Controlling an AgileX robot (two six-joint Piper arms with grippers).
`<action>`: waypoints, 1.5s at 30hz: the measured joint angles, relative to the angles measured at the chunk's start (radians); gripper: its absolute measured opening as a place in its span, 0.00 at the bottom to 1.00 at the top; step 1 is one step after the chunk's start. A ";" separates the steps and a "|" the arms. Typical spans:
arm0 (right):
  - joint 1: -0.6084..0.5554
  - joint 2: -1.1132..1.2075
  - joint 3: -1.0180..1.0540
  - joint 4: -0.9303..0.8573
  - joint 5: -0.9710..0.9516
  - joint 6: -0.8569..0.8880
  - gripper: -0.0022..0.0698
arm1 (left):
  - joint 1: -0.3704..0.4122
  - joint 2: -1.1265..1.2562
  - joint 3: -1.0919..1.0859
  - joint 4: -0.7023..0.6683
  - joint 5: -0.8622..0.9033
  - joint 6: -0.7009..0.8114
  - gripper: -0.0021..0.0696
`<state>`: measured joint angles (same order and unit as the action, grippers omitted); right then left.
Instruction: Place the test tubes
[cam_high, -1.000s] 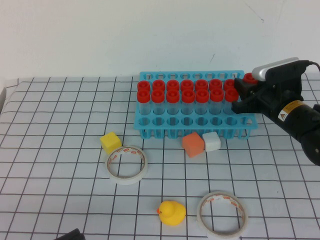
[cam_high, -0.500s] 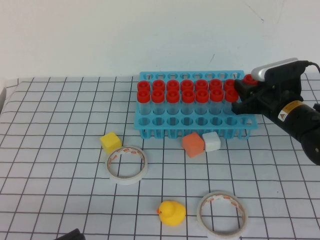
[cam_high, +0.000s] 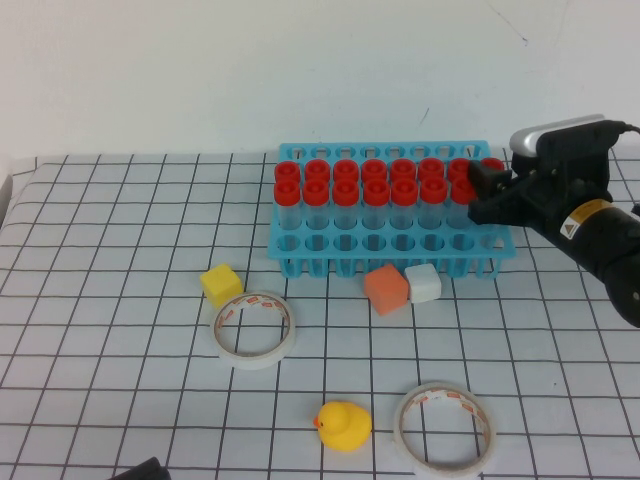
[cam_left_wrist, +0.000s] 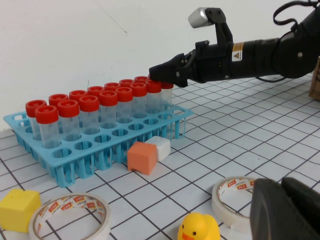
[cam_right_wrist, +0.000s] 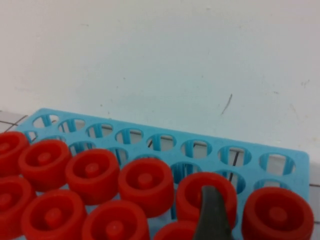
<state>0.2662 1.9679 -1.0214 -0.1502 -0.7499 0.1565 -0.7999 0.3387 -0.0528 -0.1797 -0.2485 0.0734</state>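
A blue rack (cam_high: 300, 262) holds two rows of red-capped test tubes (cam_high: 346, 190). My right gripper (cam_high: 478, 192) hovers at the rack's right end, open, its fingers on either side of the end tubes. The end tube's red cap (cam_high: 492, 164) sits low in its hole behind the gripper. In the right wrist view one dark finger (cam_right_wrist: 212, 215) stands beside that cap (cam_right_wrist: 277, 215) with a strip of blue rack (cam_right_wrist: 290, 160) between them. My left gripper (cam_left_wrist: 281, 186) is shut and empty, low at the table's near edge (cam_high: 137, 470).
In front of the rack lie an orange cube (cam_high: 386, 289) and a white cube (cam_high: 423, 283). A yellow cube (cam_high: 221, 284), two tape rolls (cam_high: 255, 328) (cam_high: 445, 428) and a yellow duck (cam_high: 343, 426) sit nearer me on the gridded table.
The red-capped tube at the rack's right end has sunk into its hole. My right gripper's fingers have spread off it. The left arm has not moved.
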 joint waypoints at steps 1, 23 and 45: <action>0.000 -0.010 0.000 -0.003 0.013 0.000 0.67 | 0.000 0.000 0.000 0.000 0.000 0.000 0.03; 0.000 -0.808 0.148 -0.900 0.328 0.748 0.04 | 0.000 -0.002 0.000 0.000 0.002 0.002 0.03; 0.000 -1.704 0.665 -1.268 0.625 1.073 0.03 | 0.000 -0.002 0.000 0.000 0.002 0.000 0.03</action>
<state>0.2662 0.2635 -0.3560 -1.4178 -0.1245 1.2292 -0.7999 0.3370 -0.0528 -0.1797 -0.2464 0.0729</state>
